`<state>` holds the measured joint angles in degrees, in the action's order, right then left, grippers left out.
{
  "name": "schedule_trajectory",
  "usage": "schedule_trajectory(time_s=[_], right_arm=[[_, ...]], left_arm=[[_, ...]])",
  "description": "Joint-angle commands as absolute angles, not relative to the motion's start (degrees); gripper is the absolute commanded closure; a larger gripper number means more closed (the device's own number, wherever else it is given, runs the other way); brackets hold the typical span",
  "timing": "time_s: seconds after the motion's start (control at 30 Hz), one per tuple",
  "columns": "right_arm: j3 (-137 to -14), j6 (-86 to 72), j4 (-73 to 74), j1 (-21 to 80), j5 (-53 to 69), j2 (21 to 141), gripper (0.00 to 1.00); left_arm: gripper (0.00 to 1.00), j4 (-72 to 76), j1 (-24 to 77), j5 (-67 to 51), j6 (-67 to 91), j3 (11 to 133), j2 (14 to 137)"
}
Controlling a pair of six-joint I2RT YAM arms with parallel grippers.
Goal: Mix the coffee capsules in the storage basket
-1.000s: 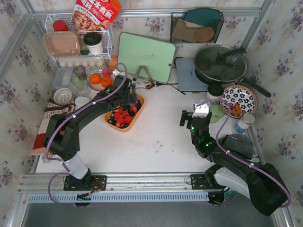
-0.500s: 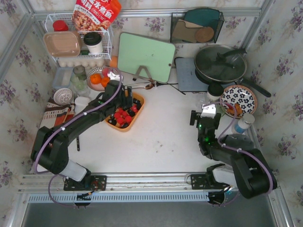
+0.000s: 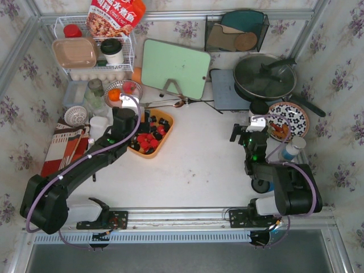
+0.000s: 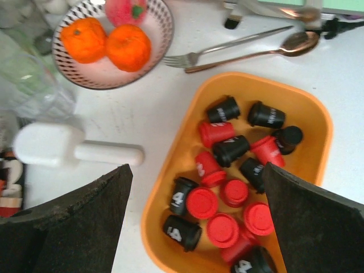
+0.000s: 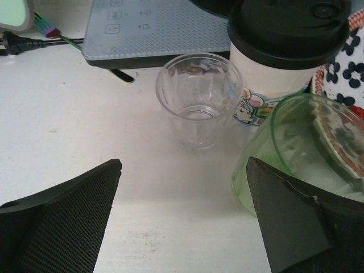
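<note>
The orange storage basket (image 3: 153, 153) lies left of centre on the white table. It holds red and black coffee capsules (image 3: 149, 138), some upright and some on their sides, with the colours intermingled. In the left wrist view the basket (image 4: 310, 116) and the capsules (image 4: 223, 193) lie below and between my fingers. My left gripper (image 4: 196, 170) is open and empty, above the basket's left edge (image 3: 135, 120). My right gripper (image 5: 182, 162) is open and empty over bare table at the right (image 3: 249, 135), far from the basket.
A patterned bowl with oranges (image 4: 114, 42), a fork and spoon (image 4: 250, 42) and a white scoop (image 4: 62, 148) lie near the basket. A clear cup (image 5: 198, 99), a lidded paper cup (image 5: 284, 51) and a green container (image 5: 296, 148) stand before the right gripper. A green board (image 3: 175, 67) and a pan (image 3: 264, 75) stand behind.
My left gripper has drawn back out of the basket, to the left and nearer the base. My right arm has pulled back to the right.
</note>
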<state>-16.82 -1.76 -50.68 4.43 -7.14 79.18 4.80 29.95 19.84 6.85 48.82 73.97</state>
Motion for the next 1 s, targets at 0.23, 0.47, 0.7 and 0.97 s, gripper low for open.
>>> schedule_trajectory(time_s=[0.23, 0.47, 0.7, 0.97], right_arm=[[-11.73, -0.52, -74.40, 2.06, -0.96, 87.51, 0.00], [-12.79, -0.54, -73.12, 1.41, 0.25, 88.13, 0.00], [-12.65, -0.70, -73.62, 1.49, -0.27, 88.29, 0.00], [-12.71, -0.70, -73.56, 1.48, -0.26, 88.20, 0.00]], left_arm=[[0.01, 19.19, 24.52, 35.42, -9.80, 39.06, 67.64], [0.01, 20.42, 13.41, 34.33, -6.06, 31.19, 63.89], [0.01, 30.00, 7.45, 27.89, -2.26, 22.67, 67.74], [0.00, 47.42, 2.16, 14.47, 1.23, 20.00, 80.98]])
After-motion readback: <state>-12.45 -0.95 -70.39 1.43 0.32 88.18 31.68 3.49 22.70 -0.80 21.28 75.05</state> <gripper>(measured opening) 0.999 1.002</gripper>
